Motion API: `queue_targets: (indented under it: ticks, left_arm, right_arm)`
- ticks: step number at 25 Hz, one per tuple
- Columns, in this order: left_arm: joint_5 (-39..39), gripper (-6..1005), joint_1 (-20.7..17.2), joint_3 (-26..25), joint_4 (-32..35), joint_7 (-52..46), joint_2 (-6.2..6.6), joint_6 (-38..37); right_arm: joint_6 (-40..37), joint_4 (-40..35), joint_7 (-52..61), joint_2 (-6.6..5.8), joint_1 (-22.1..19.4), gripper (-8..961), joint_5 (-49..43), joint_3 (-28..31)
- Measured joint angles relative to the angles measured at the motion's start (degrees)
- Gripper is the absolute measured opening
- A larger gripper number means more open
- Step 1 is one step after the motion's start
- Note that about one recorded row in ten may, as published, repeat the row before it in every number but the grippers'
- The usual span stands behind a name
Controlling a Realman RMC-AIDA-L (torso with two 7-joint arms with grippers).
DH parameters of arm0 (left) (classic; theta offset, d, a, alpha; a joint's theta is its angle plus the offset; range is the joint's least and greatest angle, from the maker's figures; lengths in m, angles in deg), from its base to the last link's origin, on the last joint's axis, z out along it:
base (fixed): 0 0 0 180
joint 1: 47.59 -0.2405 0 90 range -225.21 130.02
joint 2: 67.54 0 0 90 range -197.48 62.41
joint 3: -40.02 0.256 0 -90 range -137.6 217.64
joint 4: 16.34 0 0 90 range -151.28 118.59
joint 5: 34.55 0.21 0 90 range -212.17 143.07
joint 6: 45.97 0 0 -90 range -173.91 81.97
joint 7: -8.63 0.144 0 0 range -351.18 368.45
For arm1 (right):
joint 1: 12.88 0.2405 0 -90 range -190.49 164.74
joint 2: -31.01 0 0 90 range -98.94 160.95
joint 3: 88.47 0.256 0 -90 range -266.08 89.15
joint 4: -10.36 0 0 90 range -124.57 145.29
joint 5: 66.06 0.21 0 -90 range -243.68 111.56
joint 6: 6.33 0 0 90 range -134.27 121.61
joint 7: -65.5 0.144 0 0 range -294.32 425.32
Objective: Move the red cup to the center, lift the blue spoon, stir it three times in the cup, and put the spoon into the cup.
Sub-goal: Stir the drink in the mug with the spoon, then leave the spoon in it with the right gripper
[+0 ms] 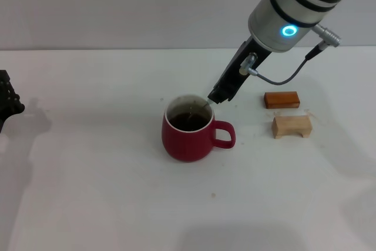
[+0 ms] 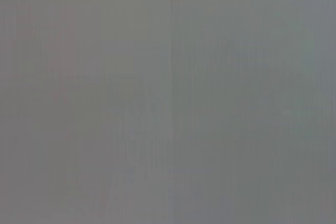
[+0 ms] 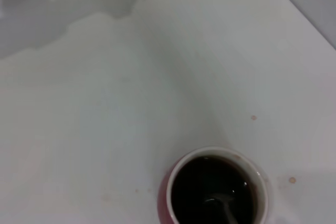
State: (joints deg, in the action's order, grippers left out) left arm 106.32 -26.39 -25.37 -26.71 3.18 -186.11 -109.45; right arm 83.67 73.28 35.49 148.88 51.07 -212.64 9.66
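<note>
Spreading across the whole scene, the white table carries everything else. Next in bulk is the right arm, which reaches down from the upper right with a glowing blue ring on its wrist, and its right gripper hangs just above the far right rim of the red cup. Its fingers are closed on the spoon's stem, and their dark tips merge together over the rim.

At the far left edge sits the left gripper, dark and low beside the table, well apart from the cup; whether its fingers are open or closed cannot be judged.

Near the middle of the table stands the red cup, upright, with its loop handle pointing right. Its white inner rim circles dark liquid that fills most of it. Standing in that liquid is the blue spoon: a thin pale stem slants from the gripper's tip into the cup, and the right wrist view shows its bowl under the surface.

To the right of the cup lie an orange-brown block and, nearer, a light wooden block, close together but apart.
</note>
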Motion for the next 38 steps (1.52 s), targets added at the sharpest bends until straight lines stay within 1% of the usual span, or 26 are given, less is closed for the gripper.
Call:
queue_targets:
  ticks: [13, 18, 31, 38]
  left_arm:
    - [-0.08, 1, 0.24, 0.0, 0.0, 0.06, 0.0, 0.12]
    - [-0.08, 1, 0.24, 0.0, 0.0, 0.01, 0.0, 0.12]
    - [-0.07, 1, 0.24, 0.0, 0.0, -0.12, 0.0, -0.05]
    - [-0.07, 1, 0.17, 0.0, 0.0, -0.16, 0.0, -0.15]
  right_arm:
    - [0.84, -0.21, -0.08, 0.59, 0.11, 158, 0.33, -1.7]
    - [0.79, -0.92, 0.04, 0.89, 0.74, 158, 1.29, -3.3]
    - [-4.86, -6.6, 0.33, 0.77, 3.89, 158, 1.35, -3.57]
    - [-5.65, -7.44, 0.33, 0.57, 4.54, 158, -2.5, -2.03]
